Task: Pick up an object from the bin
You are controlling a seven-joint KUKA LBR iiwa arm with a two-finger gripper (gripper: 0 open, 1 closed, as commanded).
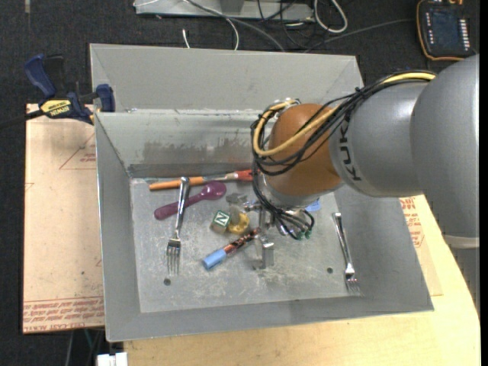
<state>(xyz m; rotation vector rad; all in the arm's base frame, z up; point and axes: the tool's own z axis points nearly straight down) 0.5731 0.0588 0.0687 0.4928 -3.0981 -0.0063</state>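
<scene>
My gripper (264, 256) hangs low over the middle of the bin floor, under the orange wrist cover. Just to its left lies a brown stick with a blue tip (229, 248), slanting down to the left, its upper end close to the gripper. A small green and white cube (221, 219) and a yellowish lump (239, 223) sit a little farther up and left. Nothing shows between the gripper's tips.
A metal fork (178, 227) lies upright on the left, crossing a purple spoon (191, 199) and an orange pen (177, 182) near the back wall. A silver utensil (343, 246) lies on the right. A blue thing (313, 204) peeks from under the wrist.
</scene>
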